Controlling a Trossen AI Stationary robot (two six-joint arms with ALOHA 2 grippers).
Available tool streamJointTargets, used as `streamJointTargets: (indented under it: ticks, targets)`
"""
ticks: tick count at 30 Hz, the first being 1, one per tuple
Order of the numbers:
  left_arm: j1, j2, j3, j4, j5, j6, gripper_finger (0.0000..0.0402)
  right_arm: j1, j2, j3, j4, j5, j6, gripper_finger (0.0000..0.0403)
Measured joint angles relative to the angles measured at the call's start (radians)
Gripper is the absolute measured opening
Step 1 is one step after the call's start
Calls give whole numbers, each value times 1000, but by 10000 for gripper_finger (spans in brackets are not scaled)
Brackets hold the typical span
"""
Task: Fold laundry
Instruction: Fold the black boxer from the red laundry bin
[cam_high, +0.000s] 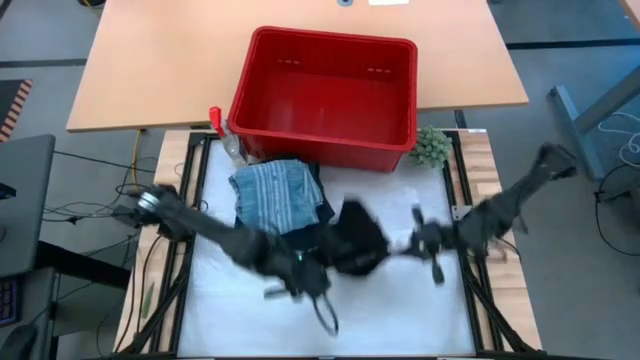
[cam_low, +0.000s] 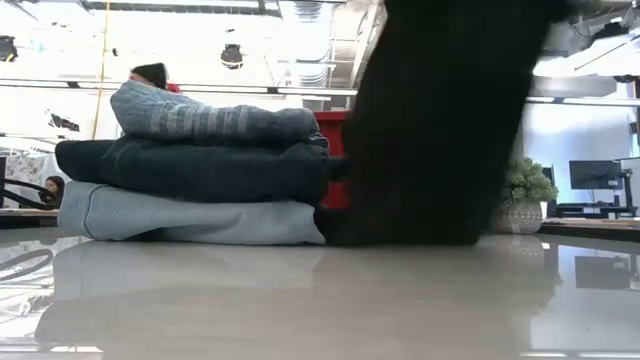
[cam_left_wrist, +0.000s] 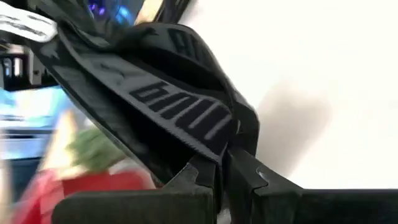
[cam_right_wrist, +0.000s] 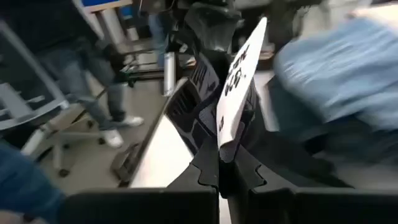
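Both end effectors hold one soft black garment (cam_high: 358, 240) up over the middle of the white surface (cam_high: 400, 300). The left end effector (cam_left_wrist: 221, 163) is pressed together on its thick woven waistband with black lettering; the right end effector (cam_right_wrist: 225, 163) pinches its stiff white tag (cam_right_wrist: 239, 78). Toward the surface's far edge sits a folded stack: grey-blue striped cloth (cam_low: 215, 120) on dark navy denim (cam_low: 190, 170) on light blue fabric (cam_low: 190, 217). Behind stands a red plastic basket (cam_high: 330, 90), a small green potted plant (cam_high: 432, 146) beside it.
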Motion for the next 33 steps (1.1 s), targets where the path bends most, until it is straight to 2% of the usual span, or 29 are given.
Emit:
streamJointTargets:
  ticks: [2,5,8,12,16,22,31,33]
  targets:
    - [-59,59,0,12,15,-164,0,131,71,-98,166,103,61,29]
    - [-124,159,-4,58,46,-345,0,291,249,-197,422,239,181,29]
    - [-180,220,-3,109,73,-468,0,396,454,-187,633,307,301,29]
    - [-223,260,-2,136,121,-618,0,458,694,-90,721,324,432,29]
    - [-212,258,-3,133,135,-681,0,440,839,1,719,310,560,29]
    - [-148,258,-3,83,190,-638,0,375,860,14,661,286,661,29]
    - [32,258,-3,1,266,-469,0,314,715,14,241,363,956,29]
    - [71,257,-3,3,313,-440,0,296,693,14,143,363,1048,29]
